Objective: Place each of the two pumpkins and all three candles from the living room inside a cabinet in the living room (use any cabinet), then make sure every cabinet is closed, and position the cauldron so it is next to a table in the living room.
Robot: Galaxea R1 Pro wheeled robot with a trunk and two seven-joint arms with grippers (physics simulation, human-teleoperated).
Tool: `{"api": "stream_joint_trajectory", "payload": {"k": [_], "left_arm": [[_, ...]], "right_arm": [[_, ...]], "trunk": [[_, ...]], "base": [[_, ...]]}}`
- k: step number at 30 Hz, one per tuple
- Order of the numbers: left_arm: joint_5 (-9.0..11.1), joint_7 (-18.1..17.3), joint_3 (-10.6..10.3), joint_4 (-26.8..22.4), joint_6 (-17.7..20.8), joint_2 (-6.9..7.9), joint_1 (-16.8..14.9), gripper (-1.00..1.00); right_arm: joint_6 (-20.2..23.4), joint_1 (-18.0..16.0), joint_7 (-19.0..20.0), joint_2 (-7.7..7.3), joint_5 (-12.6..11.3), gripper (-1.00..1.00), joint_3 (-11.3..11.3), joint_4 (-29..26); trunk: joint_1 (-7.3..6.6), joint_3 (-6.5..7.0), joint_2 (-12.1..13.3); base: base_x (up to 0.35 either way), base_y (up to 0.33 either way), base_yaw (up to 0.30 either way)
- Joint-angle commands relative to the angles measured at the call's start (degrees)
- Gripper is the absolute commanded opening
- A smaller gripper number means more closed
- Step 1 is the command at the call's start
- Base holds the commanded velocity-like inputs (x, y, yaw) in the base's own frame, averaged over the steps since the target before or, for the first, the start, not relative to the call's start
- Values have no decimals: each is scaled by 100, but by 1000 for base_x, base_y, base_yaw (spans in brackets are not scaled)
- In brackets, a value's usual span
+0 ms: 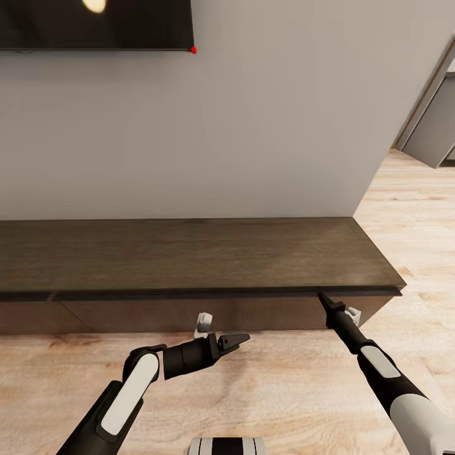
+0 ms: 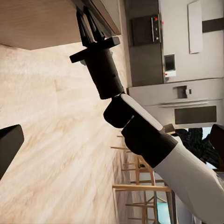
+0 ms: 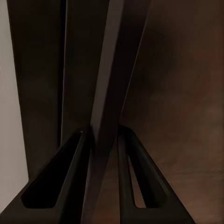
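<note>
The long low dark brown cabinet (image 1: 189,253) runs along the grey wall. My right gripper (image 1: 322,297) reaches to the top edge of the drawer front near the cabinet's right end. In the right wrist view its fingers (image 3: 60,177) stand on either side of a thin dark panel edge (image 3: 105,93), shut on it. My left gripper (image 1: 243,342) hovers open over the floor in front of the cabinet's middle, pointing right, with nothing in it. The left wrist view looks at the right gripper (image 2: 89,23) under the cabinet top. The pumpkins, candles, cauldron and table are out of view.
A dark TV screen (image 1: 95,25) hangs on the wall above the cabinet. Light wood floor (image 1: 284,392) spreads in front and to the right, toward a doorway (image 1: 436,126). Kitchen appliances (image 2: 182,56) and wooden chairs (image 2: 140,186) appear in the left wrist view.
</note>
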Motion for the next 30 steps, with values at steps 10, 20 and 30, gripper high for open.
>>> {"api": "stream_joint_trajectory", "payload": {"k": [10, 20, 30], "left_arm": [[2, -13, -5, 5, 14, 3, -4, 100], [2, -13, -5, 5, 14, 3, -4, 100], [2, -13, -5, 5, 14, 3, -4, 100]], "right_arm": [[-8, 1, -26, 28, 33, -100, 33, 164], [3, 1, -14, 28, 32, -100, 33, 164], [3, 1, -13, 26, 32, -100, 25, 164]], "trunk": [[0, -5, -1], [0, -5, -1], [0, -5, -1]], "base": [[0, 0, 0], [-112, 0, 0], [-247, 0, 0]]}}
